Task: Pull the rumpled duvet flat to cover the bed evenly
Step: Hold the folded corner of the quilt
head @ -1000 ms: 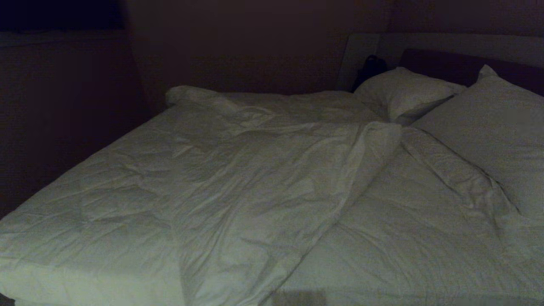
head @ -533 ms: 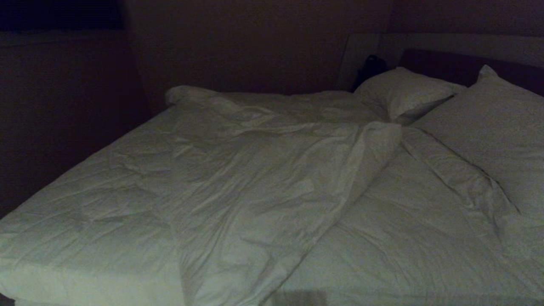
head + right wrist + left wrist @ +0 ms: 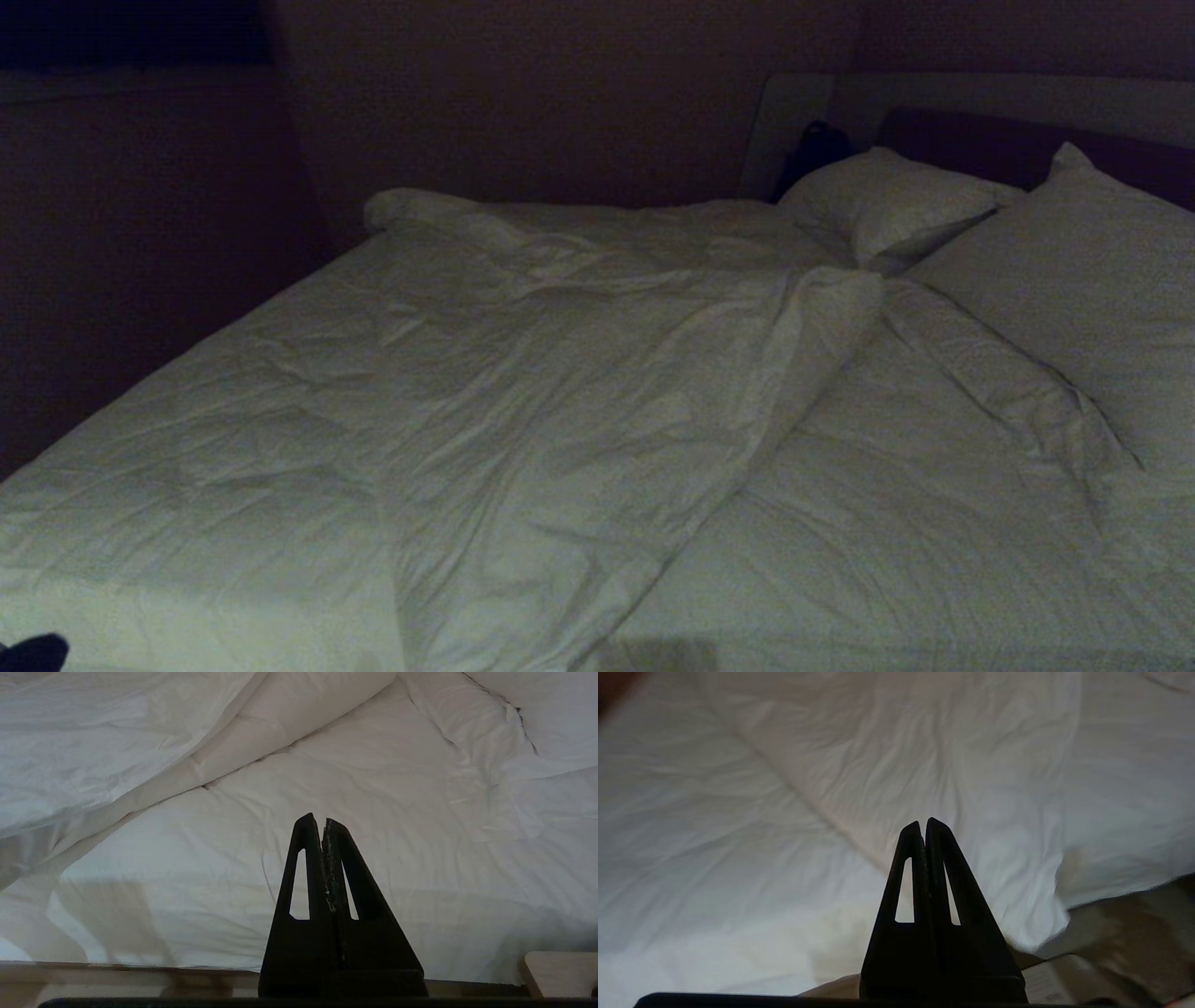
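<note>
Head view: the duvet [image 3: 523, 411] lies rumpled across the left and middle of the bed [image 3: 803, 103], one edge folded back in a diagonal ridge that leaves flatter white bedding exposed on the right. Two pillows [image 3: 887, 201] rest against the headboard. A dark shape, probably the left gripper [image 3: 33, 651], shows at the bottom-left corner over the duvet's near edge; it was not there a second ago. The bedding itself is unchanged.

Left wrist view: the left gripper [image 3: 923, 823] has its fingers pressed together, holding nothing, apart from the cloth. The duvet [image 3: 784, 812] spreads beyond and below it, with its corner hanging at the bed's near edge, low and to the right of the gripper.

Right wrist view: the right gripper [image 3: 317, 820] is likewise closed and empty, at the bed's near side. The duvet's folded ridge [image 3: 261, 732] lies well beyond it.
</note>
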{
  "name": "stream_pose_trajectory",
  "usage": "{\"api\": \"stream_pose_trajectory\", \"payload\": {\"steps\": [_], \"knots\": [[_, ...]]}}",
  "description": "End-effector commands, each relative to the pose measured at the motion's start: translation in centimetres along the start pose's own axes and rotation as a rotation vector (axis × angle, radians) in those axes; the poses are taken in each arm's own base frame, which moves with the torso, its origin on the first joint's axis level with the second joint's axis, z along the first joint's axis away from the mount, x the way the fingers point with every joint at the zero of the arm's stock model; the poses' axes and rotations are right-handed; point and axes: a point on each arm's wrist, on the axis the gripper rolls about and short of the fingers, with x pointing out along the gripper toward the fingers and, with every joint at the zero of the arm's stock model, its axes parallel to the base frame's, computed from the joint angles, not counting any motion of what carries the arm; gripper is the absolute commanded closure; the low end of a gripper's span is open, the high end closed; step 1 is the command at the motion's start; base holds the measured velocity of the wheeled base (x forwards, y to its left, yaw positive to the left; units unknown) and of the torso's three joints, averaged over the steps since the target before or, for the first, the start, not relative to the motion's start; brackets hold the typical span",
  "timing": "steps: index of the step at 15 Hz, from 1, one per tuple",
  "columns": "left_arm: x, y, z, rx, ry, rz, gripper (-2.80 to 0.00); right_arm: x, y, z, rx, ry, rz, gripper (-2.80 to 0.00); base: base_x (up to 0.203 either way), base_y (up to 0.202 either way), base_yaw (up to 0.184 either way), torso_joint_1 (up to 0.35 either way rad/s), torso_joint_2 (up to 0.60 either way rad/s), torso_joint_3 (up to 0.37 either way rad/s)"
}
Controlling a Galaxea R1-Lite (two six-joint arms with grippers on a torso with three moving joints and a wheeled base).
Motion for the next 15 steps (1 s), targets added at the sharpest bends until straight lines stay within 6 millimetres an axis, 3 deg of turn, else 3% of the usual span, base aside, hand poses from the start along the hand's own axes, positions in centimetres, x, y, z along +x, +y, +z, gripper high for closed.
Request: {"api": "stream_pose_trajectory", "payload": {"steps": [1,6,8,10,12,15], "knots": [[6.8,2.5,2.2,-0.085,0.183,-0.046,0.0,0.0,0.0,0.0,0.0,0.001,0.0,0.0,0.0,0.0,0.0,0.0,0.0,0.0],[19.9,5.7,6.1,-0.146,0.22,-0.163,0.0,0.0,0.0,0.0,0.0,0.001,0.0,0.0,0.0,0.0,0.0,0.0,0.0,0.0],[25.2,5.8,7.3,-0.142,0.209,-0.214,0.0,0.0,0.0,0.0,0.0,0.001,0.0,0.0,0.0,0.0,0.0,0.0,0.0,0.0],[30.2,5.3,7.0,-0.143,0.229,-0.263,0.0,0.0,0.0,0.0,0.0,0.0,0.0,0.0,0.0,0.0,0.0,0.0,0.0,0.0],[33.4,3.5,7.7,-0.129,0.227,-0.324,0.0,0.0,0.0,0.0,0.0,0.001,0.001,0.0,0.0,0.0,0.0,0.0,0.0,0.0],[35.4,1.4,7.7,-0.124,0.259,-0.382,0.0,0.0,0.0,0.0,0.0,0.001,0.001,0.0,0.0,0.0,0.0,0.0,0.0,0.0]]}}
